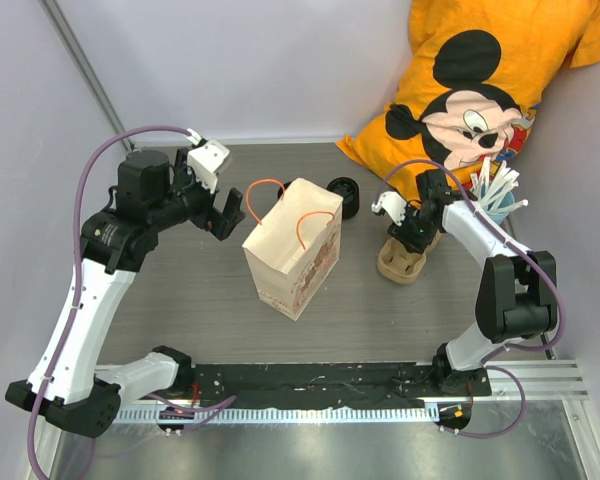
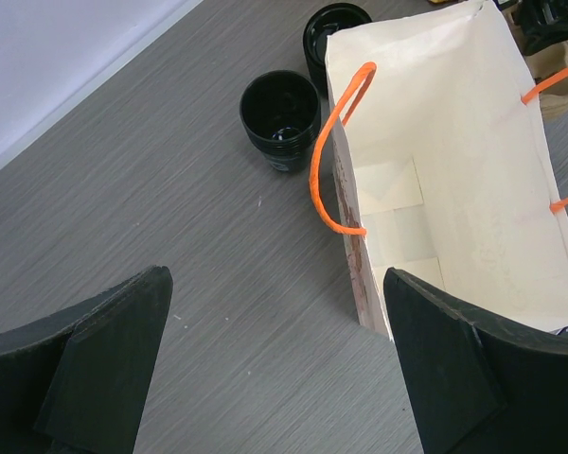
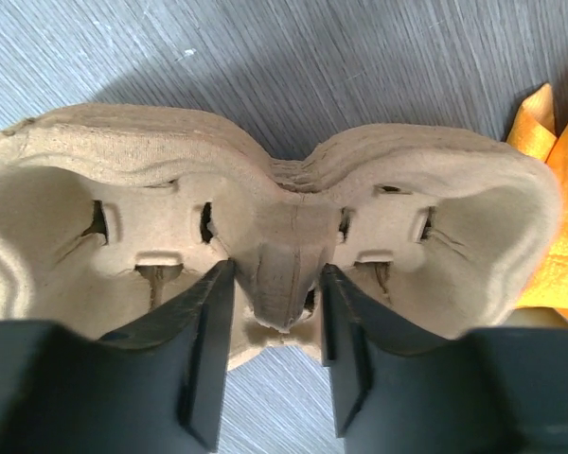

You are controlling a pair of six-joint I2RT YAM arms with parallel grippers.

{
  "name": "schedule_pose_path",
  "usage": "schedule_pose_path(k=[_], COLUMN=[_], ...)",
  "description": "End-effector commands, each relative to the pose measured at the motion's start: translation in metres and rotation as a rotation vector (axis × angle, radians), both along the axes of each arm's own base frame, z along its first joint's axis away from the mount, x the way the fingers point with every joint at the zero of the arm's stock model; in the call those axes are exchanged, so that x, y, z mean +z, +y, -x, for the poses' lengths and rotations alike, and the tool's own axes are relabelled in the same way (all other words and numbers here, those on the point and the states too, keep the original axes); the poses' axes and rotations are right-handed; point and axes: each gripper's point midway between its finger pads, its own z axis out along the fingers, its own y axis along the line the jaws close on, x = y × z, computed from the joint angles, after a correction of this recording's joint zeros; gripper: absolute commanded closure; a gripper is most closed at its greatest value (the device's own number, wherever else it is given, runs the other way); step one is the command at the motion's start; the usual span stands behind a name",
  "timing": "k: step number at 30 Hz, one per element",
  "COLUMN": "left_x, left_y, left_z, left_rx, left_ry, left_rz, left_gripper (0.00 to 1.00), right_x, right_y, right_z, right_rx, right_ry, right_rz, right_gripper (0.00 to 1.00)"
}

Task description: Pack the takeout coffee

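Black fingers of the left end effector [image 2: 276, 279] fill the foreground, spread wide and holding nothing above the grey wood-grain table [image 2: 170, 189]. Beyond them, one small black tapered disposable cup [image 2: 280, 121] stands upright on the table, long axis vertical, mouth up, glossy dark inside, just left of one open cream paper bag [image 2: 435, 189] with two orange handles. One more black round piece [image 2: 327, 33], cup or lid I cannot tell, sits by the bag's far corner. Rightward, the right end effector [image 3: 276, 274] narrowly straddles the centre ridge of one beige pulp cup carrier [image 3: 123, 161]; whether it pinches is unclear.
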Motion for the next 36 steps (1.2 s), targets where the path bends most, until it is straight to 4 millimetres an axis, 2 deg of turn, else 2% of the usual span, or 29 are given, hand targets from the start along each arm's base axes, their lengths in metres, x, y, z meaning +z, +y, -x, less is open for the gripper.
schedule_pose_path(k=[1,5,7,9,20,24,28,36], left_x=[0.013,0.014,0.015,0.015,0.016,0.015,0.016,0.013], left_y=[-0.002,-0.003,-0.002,-0.002,-0.002,-0.002,-0.002,-0.001], left_z=[-0.002,-0.003,-0.003,-0.003,-0.001,0.000,0.001,0.002], left_rx=[0.000,-0.002,0.001,0.001,-0.002,-0.005,-0.004,-0.005], left_ry=[-0.036,-0.036,-0.039,-0.039,-0.037,-0.036,-0.040,-0.036], left_rz=[0.040,0.042,0.043,0.043,0.049,0.049,0.052,0.053], left_gripper=[0.00,0.00,0.00,0.00,0.00,0.00,0.00,0.00], right_x=[0.000,0.002,0.009,0.016,0.056,0.068,0.067,0.035], right_y=[0.004,0.004,0.004,0.005,0.007,0.009,0.008,0.005], right_z=[-0.004,-0.002,-0.003,-0.004,-0.008,-0.008,-0.005,0.003], right_rx=[0.014,0.017,0.015,0.012,-0.004,-0.011,-0.009,-0.018], right_ry=[-0.019,-0.013,-0.027,-0.039,-0.115,-0.139,-0.126,-0.064], right_rz=[-0.013,-0.017,-0.020,-0.022,-0.044,-0.060,-0.057,-0.038], right_gripper=[0.58,0.69,0.80,0.85,0.86,0.89,0.89,0.87])
